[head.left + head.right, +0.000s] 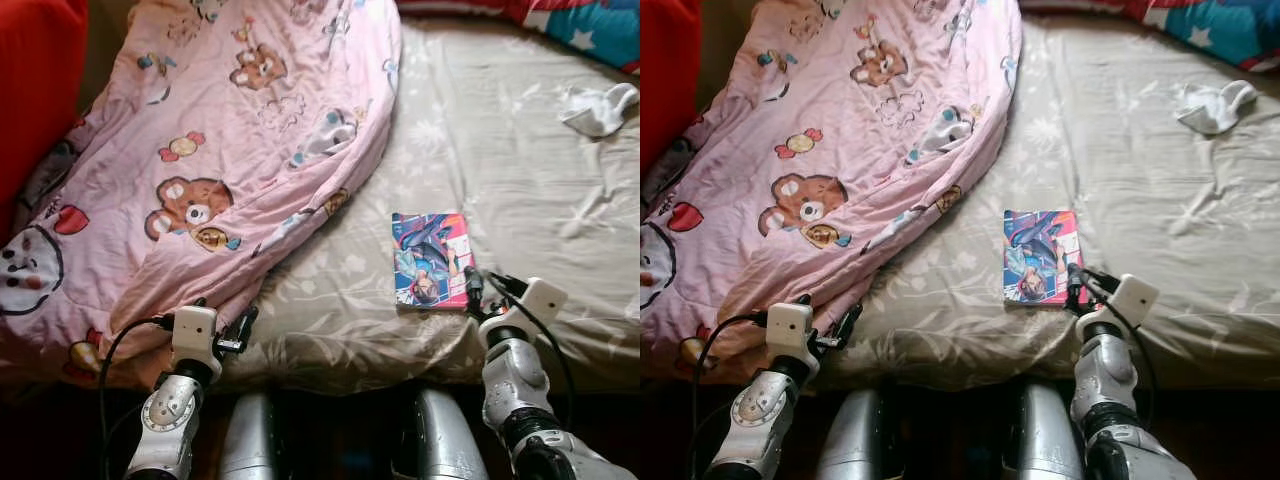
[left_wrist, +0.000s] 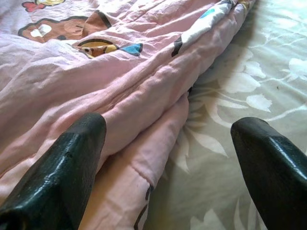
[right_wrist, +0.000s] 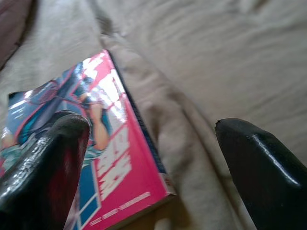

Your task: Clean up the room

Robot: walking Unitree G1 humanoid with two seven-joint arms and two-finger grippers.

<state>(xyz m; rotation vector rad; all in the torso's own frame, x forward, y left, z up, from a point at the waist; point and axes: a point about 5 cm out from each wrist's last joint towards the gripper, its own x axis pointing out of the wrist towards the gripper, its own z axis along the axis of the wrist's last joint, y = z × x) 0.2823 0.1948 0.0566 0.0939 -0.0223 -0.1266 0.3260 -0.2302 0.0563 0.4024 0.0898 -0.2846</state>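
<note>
A comic book (image 1: 432, 258) with a pink and blue cover lies flat on the beige flowered sheet (image 1: 500, 180) near the bed's front edge. My right gripper (image 1: 488, 287) hovers open just beside the book's near right corner; in the right wrist view one finger (image 3: 48, 163) is over the cover (image 3: 110, 167) and the other over bare sheet. A pink quilt (image 1: 220, 150) printed with bears covers the bed's left half. My left gripper (image 1: 238, 330) is open at the quilt's near edge, its fingers (image 2: 62, 167) straddling the hem (image 2: 144, 158).
A crumpled white cloth (image 1: 598, 108) lies at the far right of the bed. A red cushion (image 1: 40, 80) stands at the far left, and a starred blue and red blanket (image 1: 590, 25) at the back right. My legs (image 1: 250, 440) are against the bed's front edge.
</note>
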